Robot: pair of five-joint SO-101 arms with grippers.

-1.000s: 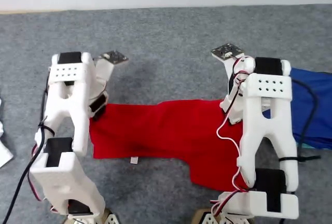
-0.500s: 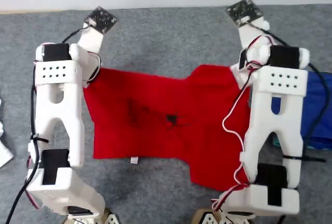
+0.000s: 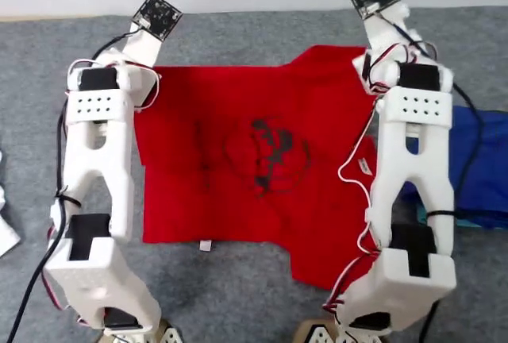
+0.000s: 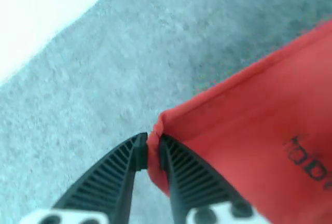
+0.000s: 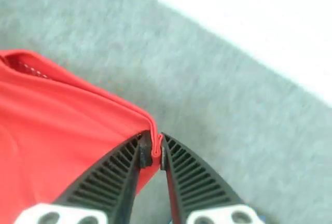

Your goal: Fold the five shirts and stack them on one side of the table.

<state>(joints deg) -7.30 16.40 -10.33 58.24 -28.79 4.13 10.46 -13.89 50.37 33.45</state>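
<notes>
A red shirt (image 3: 238, 160) with a dark print lies spread on the grey table between the two arms, its far edge lifted. My left gripper (image 4: 152, 150) is shut on the red shirt (image 4: 244, 130) at its far left corner, near the back of the table (image 3: 151, 81). My right gripper (image 5: 154, 151) is shut on the red shirt (image 5: 62, 130) at the far right corner. In the high view the right arm (image 3: 413, 144) covers the shirt's right side, and its gripper sits under the wrist near the back.
A blue shirt (image 3: 480, 168) lies at the right edge beyond the right arm. A bit of white cloth (image 3: 4, 224) shows at the left edge. Grey carpet (image 3: 254, 29) runs to the pale back edge of the table.
Both grippers have pulled the red shirt's folded edge away from the front toward the back of the table, opening the shirt out flat so its dark print now shows.
</notes>
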